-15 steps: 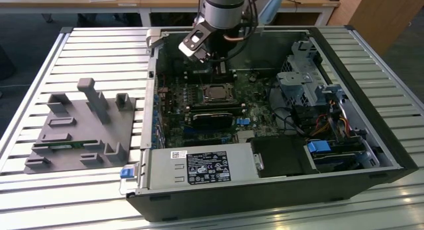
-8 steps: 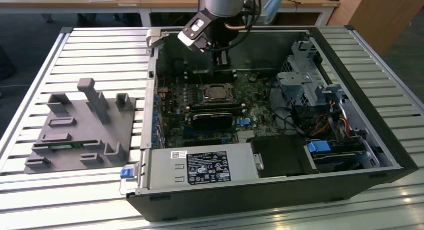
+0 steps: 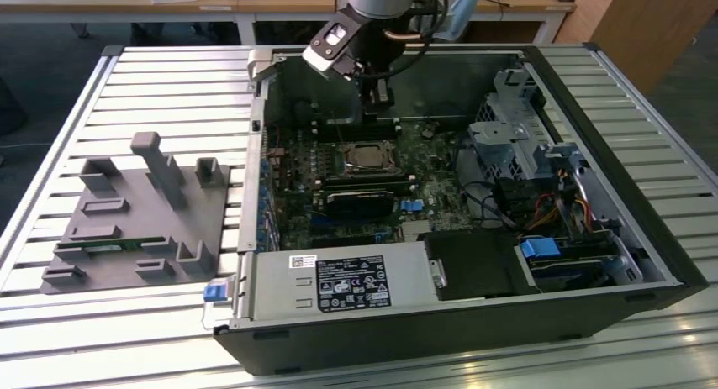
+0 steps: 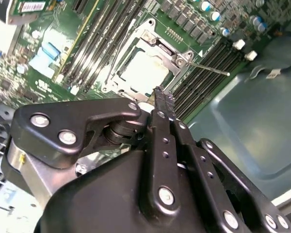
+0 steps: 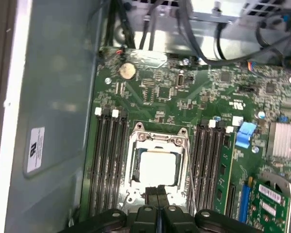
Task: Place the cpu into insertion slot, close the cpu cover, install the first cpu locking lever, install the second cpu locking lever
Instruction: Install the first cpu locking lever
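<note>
**A:** where's the cpu (image 5: 157,167) sitting, anything crowding it?

**B:** it's lying in the insertion slot (image 5: 134,170), with the cpu cover (image 5: 157,140) lying flat around it. The memory slots (image 5: 106,160) are flanking it on both sides. The gripper (image 5: 157,190) is hovering just beside the socket edge, fingers (image 5: 152,196) pressing together, gripping nothing.

**A:** exterior view helping at all?

**B:** yeah, it's showing the whole case (image 3: 449,339) on the table (image 3: 168,78). The black expansion card (image 3: 359,206) is sitting at 6 o'clock from the socket, and the grey fixture (image 3: 140,212) at 9 o'clock from the case. The second wrist view is catching a thin lever rod (image 4: 208,68) poking out over the memory slots. The arm's own linkage (image 4: 87,126) is blocking the near socket edge there, so I'm not seeing whether that rod is latching.
</note>
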{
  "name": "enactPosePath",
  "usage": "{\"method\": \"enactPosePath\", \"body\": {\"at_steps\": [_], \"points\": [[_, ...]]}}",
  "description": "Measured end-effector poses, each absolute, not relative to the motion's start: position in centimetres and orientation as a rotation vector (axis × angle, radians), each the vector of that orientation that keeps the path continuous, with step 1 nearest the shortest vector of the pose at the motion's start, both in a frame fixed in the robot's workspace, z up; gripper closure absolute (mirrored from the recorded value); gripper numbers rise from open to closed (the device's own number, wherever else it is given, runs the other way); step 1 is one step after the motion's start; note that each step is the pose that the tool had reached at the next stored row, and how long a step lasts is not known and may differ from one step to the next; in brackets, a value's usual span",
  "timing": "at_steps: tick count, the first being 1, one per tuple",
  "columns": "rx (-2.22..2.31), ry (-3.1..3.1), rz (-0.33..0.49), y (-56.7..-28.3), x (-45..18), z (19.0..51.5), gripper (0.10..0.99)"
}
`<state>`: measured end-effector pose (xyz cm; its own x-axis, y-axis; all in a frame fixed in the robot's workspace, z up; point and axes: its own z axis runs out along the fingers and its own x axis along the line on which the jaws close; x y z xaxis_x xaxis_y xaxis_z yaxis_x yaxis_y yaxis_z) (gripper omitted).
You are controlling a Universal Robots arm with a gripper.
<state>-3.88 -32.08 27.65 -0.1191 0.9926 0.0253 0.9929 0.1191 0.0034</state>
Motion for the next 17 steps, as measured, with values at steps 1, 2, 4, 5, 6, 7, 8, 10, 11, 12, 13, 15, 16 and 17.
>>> {"method": "enactPosePath", "body": {"at_steps": [1, 2, 4, 5, 6, 7, 8, 10, 11, 12, 13, 15, 16, 17], "points": [[-2.053, -2.356, -0.030, -32.08, -3.88, 27.65, 0.965], [-2.032, -2.373, -0.030, -32.08, -3.88, 27.65, 0.965], [-1.989, -2.409, -0.029, -32.08, -3.88, 27.64, 0.965], [-1.966, -2.427, -0.029, -32.08, -3.88, 27.64, 0.965], [-1.945, -2.445, -0.029, -32.08, -3.88, 27.63, 0.965], [-1.921, -2.463, -0.028, -32.08, -3.88, 27.63, 0.965], [-1.899, -2.480, -0.028, -32.08, -3.88, 27.62, 0.965], [-1.854, -2.514, -0.027, -32.08, -3.88, 27.61, 0.965], [-1.832, -2.530, -0.026, -32.08, -3.88, 27.61, 0.965], [-1.809, -2.546, -0.025, -32.08, -3.88, 27.60, 0.965], [-1.789, -2.561, -0.025, -32.08, -3.88, 27.60, 0.965], [-1.774, -2.571, -0.024, -32.08, -3.88, 27.59, 0.965], [-1.767, -2.576, -0.024, -32.08, -3.88, 27.59, 0.965], [-1.759, -2.582, -0.023, -32.08, -3.88, 27.58, 0.965]]}}
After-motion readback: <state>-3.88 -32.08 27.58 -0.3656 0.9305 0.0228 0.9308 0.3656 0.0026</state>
